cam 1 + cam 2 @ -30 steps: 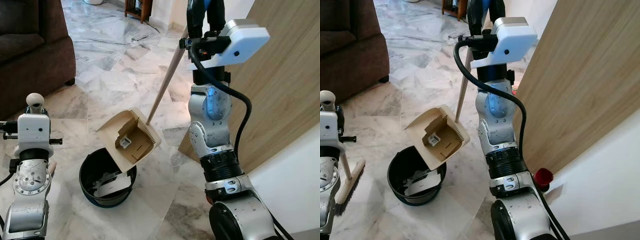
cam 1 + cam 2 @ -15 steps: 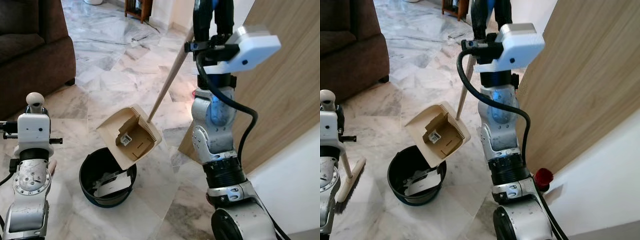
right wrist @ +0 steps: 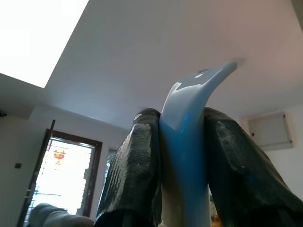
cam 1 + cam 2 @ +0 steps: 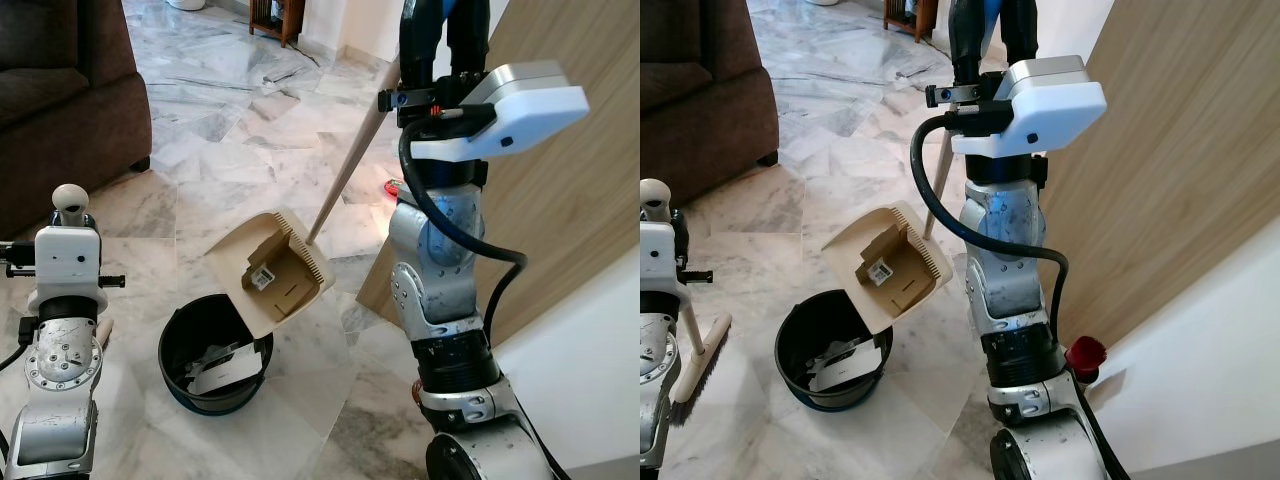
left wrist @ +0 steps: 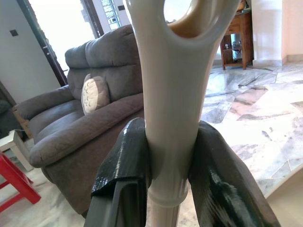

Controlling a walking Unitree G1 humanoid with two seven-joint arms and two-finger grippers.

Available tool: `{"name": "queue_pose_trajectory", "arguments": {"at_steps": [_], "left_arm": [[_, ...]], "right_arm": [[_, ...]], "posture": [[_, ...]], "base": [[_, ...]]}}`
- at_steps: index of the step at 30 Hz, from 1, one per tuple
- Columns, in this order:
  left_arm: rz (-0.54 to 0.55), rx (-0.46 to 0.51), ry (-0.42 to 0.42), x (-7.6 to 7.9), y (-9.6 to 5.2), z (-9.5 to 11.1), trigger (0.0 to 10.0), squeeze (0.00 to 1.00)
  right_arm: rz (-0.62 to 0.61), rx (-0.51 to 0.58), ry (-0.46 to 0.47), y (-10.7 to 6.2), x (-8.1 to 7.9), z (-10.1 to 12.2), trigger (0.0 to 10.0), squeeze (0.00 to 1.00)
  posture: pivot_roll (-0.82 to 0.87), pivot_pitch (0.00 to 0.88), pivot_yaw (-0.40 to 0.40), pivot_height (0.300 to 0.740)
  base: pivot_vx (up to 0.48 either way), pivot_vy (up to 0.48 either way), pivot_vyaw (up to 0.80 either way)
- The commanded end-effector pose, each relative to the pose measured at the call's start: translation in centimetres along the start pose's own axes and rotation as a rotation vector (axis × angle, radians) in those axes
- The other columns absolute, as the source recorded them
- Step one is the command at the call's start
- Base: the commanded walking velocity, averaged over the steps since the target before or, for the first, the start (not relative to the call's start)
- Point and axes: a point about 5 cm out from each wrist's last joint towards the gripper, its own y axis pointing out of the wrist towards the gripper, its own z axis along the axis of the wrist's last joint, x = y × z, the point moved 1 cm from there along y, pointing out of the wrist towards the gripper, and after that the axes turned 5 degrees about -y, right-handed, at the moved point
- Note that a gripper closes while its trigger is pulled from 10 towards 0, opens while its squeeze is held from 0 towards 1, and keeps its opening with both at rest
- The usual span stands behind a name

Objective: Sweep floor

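Right hand (image 3: 182,156) clamps the dustpan handle (image 3: 187,123); left hand (image 5: 170,161) clamps the broom handle (image 5: 173,94).

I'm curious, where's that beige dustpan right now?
The dustpan hangs tilted just above the black bin, centre of the head views, left of the right arm.

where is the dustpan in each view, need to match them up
Left eye view: dustpan at centre, tilted above the black bin.
Right eye view: dustpan left of centre, above the same bin.
Left wrist view: not in it.
Right wrist view: its blue handle tip between the right gripper's fingers.
Shared landmark: the bin.
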Motion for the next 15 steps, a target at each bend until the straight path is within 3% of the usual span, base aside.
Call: {"name": "queue_pose_trajectory", "arguments": {"at_steps": [1, 7, 10, 15], "left_arm": [[-0.008, 0.098, 0.016, 0.0, 0.4, 1.9, 10.0, 0.00], [-0.008, 0.099, 0.016, 0.0, 0.5, 1.9, 10.0, 0.00], [-0.007, 0.100, 0.017, 0.0, 0.5, 1.9, 10.0, 0.00], [-0.008, 0.101, 0.016, 0.0, 0.4, 2.0, 10.0, 0.00]], "right_arm": [[-0.044, 0.068, 0.081, 0.2, -0.6, 1.6, 10.0, 0.00], [-0.053, 0.073, 0.120, 0.2, -0.9, 2.0, 10.0, 0.00], [-0.036, 0.104, 0.076, 0.2, -1.0, 2.5, 10.0, 0.00], [0.031, 0.121, 0.062, -0.3, -2.5, 2.9, 10.0, 0.00]], "posture": [[0.20, 0.115, -0.167, 0.740], [0.20, 0.115, -0.167, 0.740], [0.20, 0.115, -0.167, 0.740], [0.20, 0.115, -0.167, 0.740]], "base": [[0.000, 0.000, 0.00], [0.000, 0.000, 0.00], [0.000, 0.000, 0.00], [0.000, 0.000, 0.00]]}}
